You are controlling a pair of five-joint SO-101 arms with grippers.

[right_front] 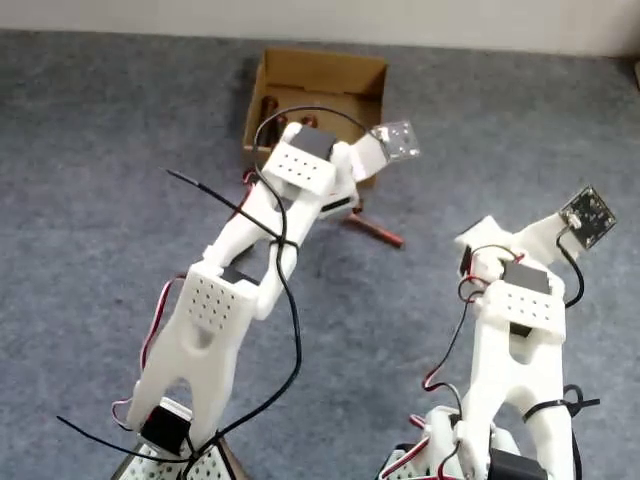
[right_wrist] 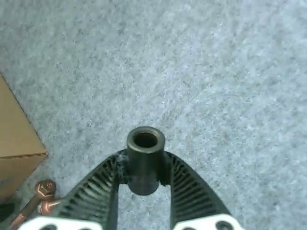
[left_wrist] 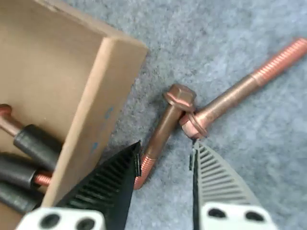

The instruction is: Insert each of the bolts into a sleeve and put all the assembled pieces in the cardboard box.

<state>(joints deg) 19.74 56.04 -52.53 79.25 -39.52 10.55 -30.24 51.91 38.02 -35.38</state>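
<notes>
The left gripper (left_wrist: pixel 165 152) hangs low over the grey bench (left_wrist: pixel 230 28) with its jaws apart, straddling the shank of a copper bolt (left_wrist: pixel 163 129) just beside the cardboard box (left_wrist: pixel 91 110). That bolt's hex head touches the head of a longer bolt (left_wrist: pixel 240 91) angling away. Inside the box lie bolts already seated in black sleeves (left_wrist: pixel 33 143). The right gripper (right_wrist: pixel 144 160) is clamped on a black sleeve (right_wrist: pixel 145 175), its open bore facing the camera.
</notes>
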